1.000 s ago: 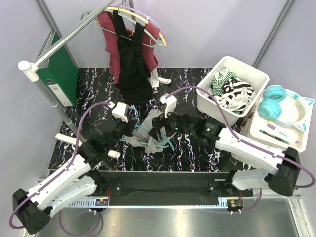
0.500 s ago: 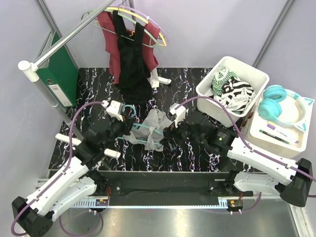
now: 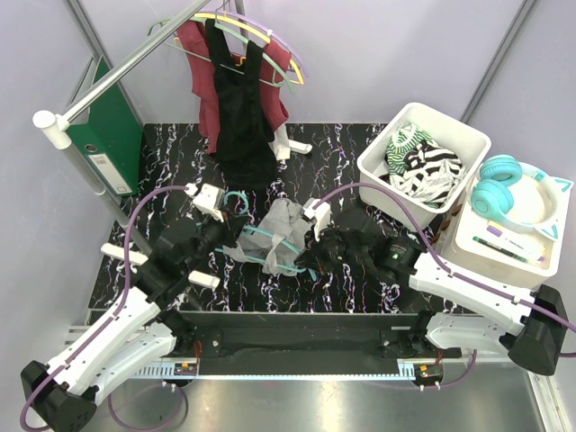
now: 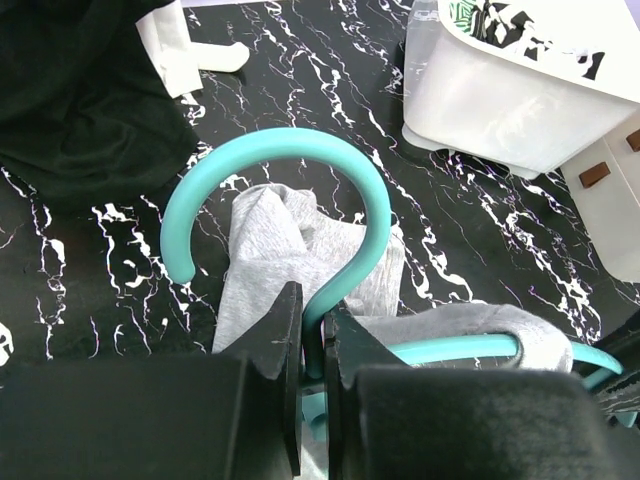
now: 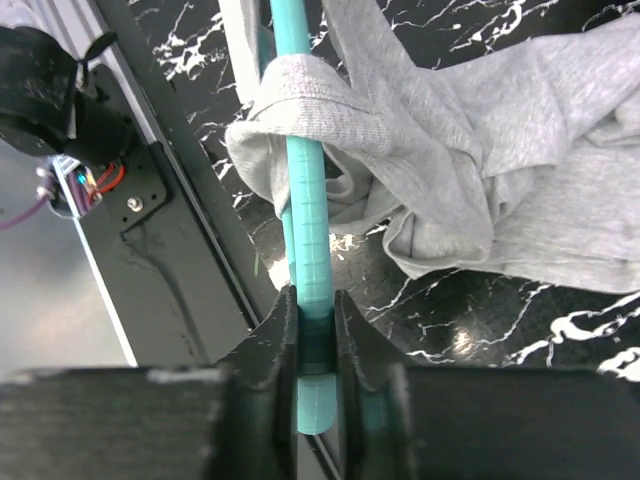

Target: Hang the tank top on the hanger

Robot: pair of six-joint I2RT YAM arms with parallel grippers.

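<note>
Where the overhead camera looks down on the black marbled table (image 3: 180, 162), the teal hanger (image 3: 236, 200) lies near the middle, between the two arms, with its hook toward the left arm. The tank top (image 3: 286, 225), light grey, is bunched over the hanger's wide arms and partly spills onto the table. The left gripper (image 3: 230, 232) meets the hanger at the base of the hook. The right gripper (image 3: 304, 261) reaches in from the right to the hanger's near end. From up here neither pair of jaws can be read. Behind them a black top (image 3: 241, 108) and a maroon top (image 3: 209, 103) hang from a rail (image 3: 135, 58). A white bin (image 3: 373, 166) of striped clothes stands to the right, well apart from the tank top.

In the left wrist view, the left gripper (image 4: 313, 320) is clenched on the neck of the teal hanger (image 4: 290, 138), just below the curved hook. The tank top (image 4: 265, 240) lies crumpled beneath the hook, and part of it drapes over a teal arm at lower right. The white bin (image 4: 500, 110) sits at upper right and the black top (image 4: 70, 90) at upper left.

In the right wrist view, the right gripper (image 5: 315, 325) is clamped on one arm of the teal hanger (image 5: 303, 220) close to its tip, a finger touching each side of the bar. An edge of the tank top (image 5: 480, 170) wraps round that same bar farther along, and the rest lies rumpled on the table beside it.
</note>
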